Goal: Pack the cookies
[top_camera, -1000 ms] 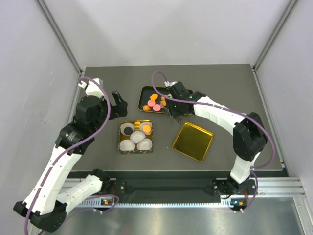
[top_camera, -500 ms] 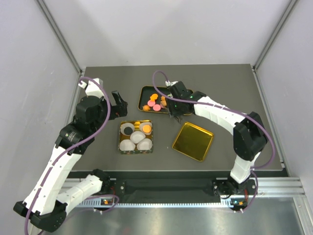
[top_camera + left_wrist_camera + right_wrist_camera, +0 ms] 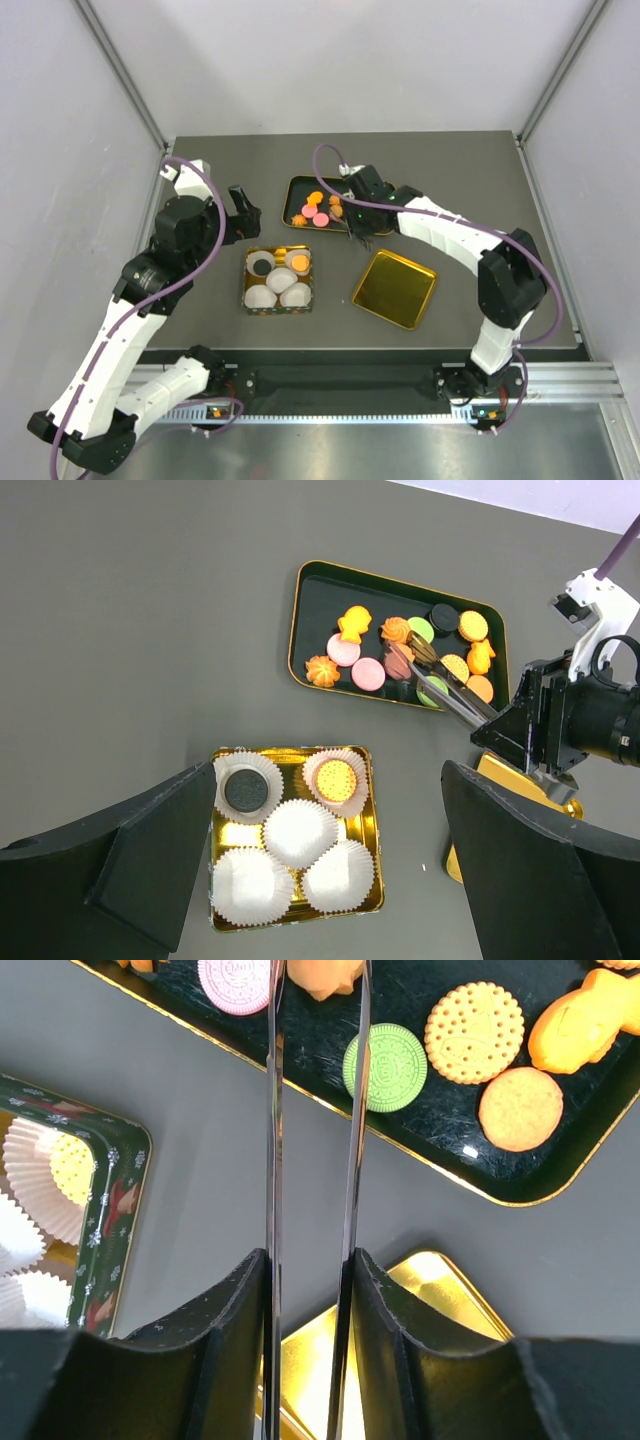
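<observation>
Several cookies (image 3: 365, 672), orange, pink, green and dark, lie in a dark tray (image 3: 310, 610) at the back centre (image 3: 297, 187). My right gripper (image 3: 310, 1260) is shut on metal tongs (image 3: 272, 1110). The tong tips reach into the tray on either side of an orange cookie (image 3: 322, 978); I cannot tell if they pinch it. A gold tin (image 3: 372, 865) holds several white paper cups; one holds a dark cookie (image 3: 245, 790), another an orange cookie (image 3: 335, 778). My left gripper (image 3: 325, 780) (image 3: 238, 212) is open and empty above the tin, left of the tray.
A gold lid (image 3: 394, 288) lies right of the tin, under the right wrist (image 3: 310, 1370). The tin (image 3: 246, 292) sits at the table's centre-left. Grey walls close in the table on three sides.
The right gripper with the tongs has shifted only very slightly at the tray. The left arm has not moved.
</observation>
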